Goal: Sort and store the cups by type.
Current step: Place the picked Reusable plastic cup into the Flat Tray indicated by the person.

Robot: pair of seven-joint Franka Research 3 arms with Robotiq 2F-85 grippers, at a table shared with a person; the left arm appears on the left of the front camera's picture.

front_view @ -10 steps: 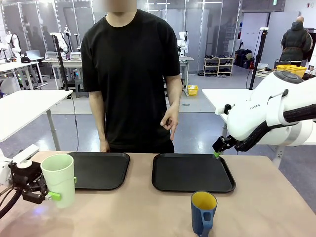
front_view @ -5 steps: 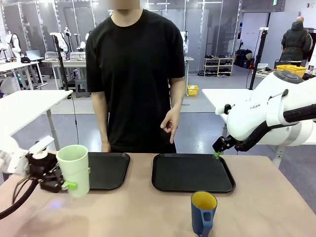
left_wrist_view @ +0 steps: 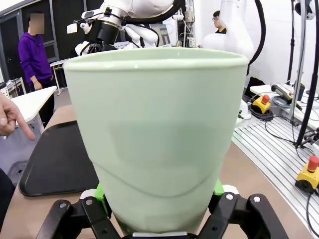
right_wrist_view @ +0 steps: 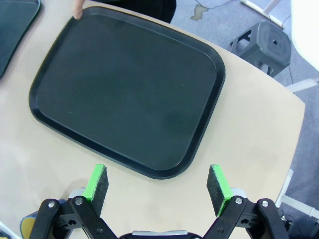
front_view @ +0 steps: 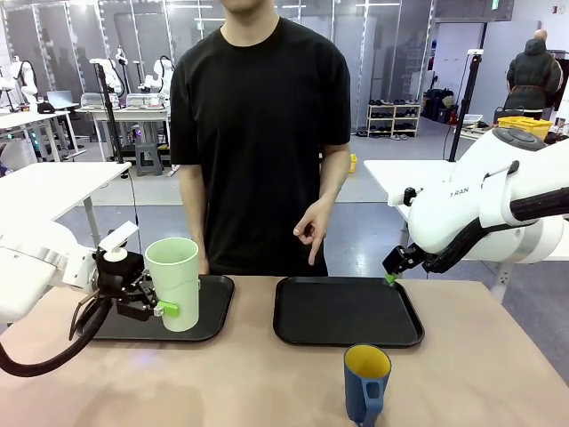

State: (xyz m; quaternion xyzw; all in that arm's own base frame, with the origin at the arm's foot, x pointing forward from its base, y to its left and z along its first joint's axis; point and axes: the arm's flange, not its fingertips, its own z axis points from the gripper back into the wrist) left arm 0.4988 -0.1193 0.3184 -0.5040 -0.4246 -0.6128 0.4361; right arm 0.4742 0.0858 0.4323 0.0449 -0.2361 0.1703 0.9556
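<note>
Two cups: a pale green tumbler point(front_view: 173, 280), tall, smooth, handleless plastic that tapers to its base; a dark blue mug point(front_view: 366, 382), shorter, handled, yellow inside.
Left gripper point(front_view: 167, 308): clamped on the tumbler's lower wall, left of centre.
Key relation: the tumbler is upright, long axis vertical, over the left tray point(front_view: 218, 298); contact cannot be told.
Right gripper point(right_wrist_view: 158, 186): jaws spread, empty, beside the right tray point(right_wrist_view: 124, 94); the mug stands at lower centre-right, nearer this arm.
Trays: matte black, shallow-rimmed, round-cornered.

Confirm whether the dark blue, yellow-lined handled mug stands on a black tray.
No: the mug stands on bare tabletop, short of the right tray.
</note>
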